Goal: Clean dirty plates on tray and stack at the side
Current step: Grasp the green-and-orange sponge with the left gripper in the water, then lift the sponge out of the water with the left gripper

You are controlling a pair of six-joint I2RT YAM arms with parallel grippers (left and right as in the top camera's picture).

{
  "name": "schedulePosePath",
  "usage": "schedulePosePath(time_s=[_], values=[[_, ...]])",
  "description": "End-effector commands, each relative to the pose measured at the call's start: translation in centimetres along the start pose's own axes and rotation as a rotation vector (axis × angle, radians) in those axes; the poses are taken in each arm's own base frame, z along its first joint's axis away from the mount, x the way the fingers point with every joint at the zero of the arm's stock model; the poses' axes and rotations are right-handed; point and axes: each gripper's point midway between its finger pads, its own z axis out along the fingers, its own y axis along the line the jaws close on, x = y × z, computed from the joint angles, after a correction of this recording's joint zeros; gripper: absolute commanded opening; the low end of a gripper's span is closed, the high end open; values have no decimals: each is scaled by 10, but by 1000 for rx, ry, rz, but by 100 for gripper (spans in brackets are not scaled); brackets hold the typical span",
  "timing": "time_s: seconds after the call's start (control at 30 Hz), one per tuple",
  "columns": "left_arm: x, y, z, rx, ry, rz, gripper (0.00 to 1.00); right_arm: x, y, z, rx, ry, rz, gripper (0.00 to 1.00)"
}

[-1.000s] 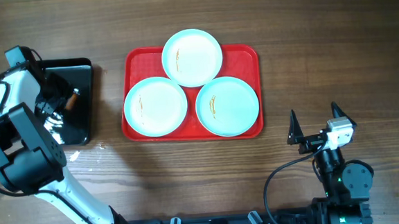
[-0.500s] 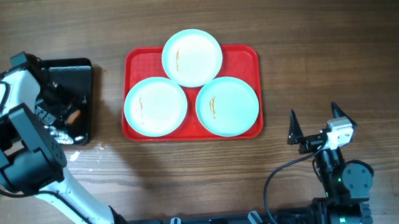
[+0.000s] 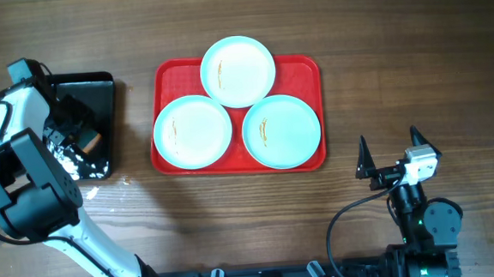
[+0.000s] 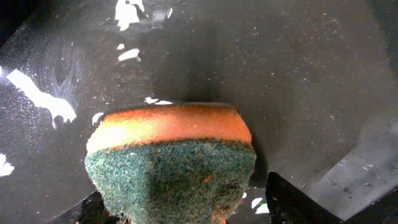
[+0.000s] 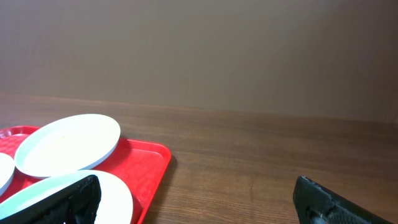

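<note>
Left pincer (image 4: 186,208) closing on sponge (image 4: 171,152); right pincer (image 3: 391,151) apart; three pale plates (image 3: 238,70) orange-smeared on red tray (image 3: 308,69).

Sponge (image 4: 171,155) bottom cut off by frame. Left gripper (image 3: 82,138) mostly hidden under arm (image 3: 20,109), grip unclear. Plates (image 5: 65,143), tray (image 5: 149,165) cropped at right wrist view's edge.
</note>
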Motion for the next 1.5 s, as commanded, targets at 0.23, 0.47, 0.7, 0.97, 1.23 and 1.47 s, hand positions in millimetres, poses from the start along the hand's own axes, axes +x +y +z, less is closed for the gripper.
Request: schedulePosePath(time_s=[0.23,0.47,0.7,0.97,1.23,1.47], values=[[8,5,-8,-13,24,1,4,-1,-3,0,14,-7,-14,100],[-15,-6,-90,64,-152,4,4,-1,-3,0,14,-7,-13,100],[-29,-14,-196,181,-414,7,4,-1,-3,0,14,-7,-14,100],[-44,-21,-185,170,-482,148,4,-1,-3,0,14,-7,-14,100],[-33,-37,-92,228,-296,194,4,-1,-3,0,14,-7,-14,100],[-51,-68,-230,443,-612,277,4,-1,-3,0,14,-7,-14,100]])
